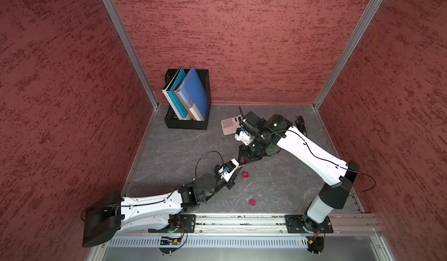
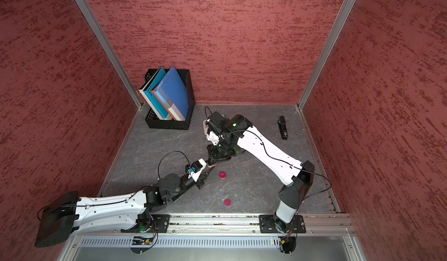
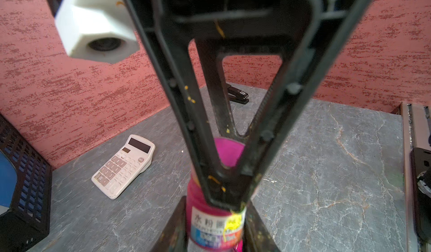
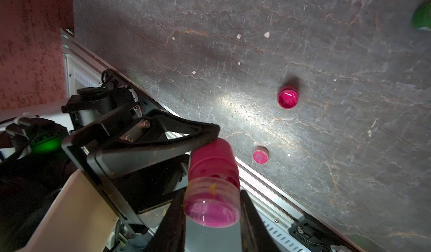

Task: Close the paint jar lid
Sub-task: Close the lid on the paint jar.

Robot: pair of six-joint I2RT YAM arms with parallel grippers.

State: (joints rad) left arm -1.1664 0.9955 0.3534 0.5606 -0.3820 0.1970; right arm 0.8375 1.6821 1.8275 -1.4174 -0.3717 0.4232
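Where the two arms meet above the middle of the counter [image 1: 169, 155], we find the left end effector [image 3: 215, 226] pressed shut on the labelled body of a pink paint jar [image 4: 212, 169], its fingers [image 3: 172, 229] flanking the label. We see the right end effector [image 4: 211, 215] pinching the opposite end of that same jar, a ridged translucent band with a flat pink face. The jar is thus held between both, lifted off the counter and roughly upright. Whether that end is the lid, we cannot tell for sure.

Just beside the left end effector, in both top views, we note a second pink jar [image 1: 245, 175] standing on the counter, its top glossy and seemingly open. Nearer the front rail, a loose pink lid [image 1: 252, 202] lies flat, apart from it. Under the right arm we glimpse a green jar [image 4: 423, 17]. Farther back we see a white calculator [image 3: 123, 166], a black stapler [image 2: 283, 128] near the right wall, and a black file holder [image 1: 186, 125] with blue books [image 1: 193, 95] leaning in it at the back-left corner.
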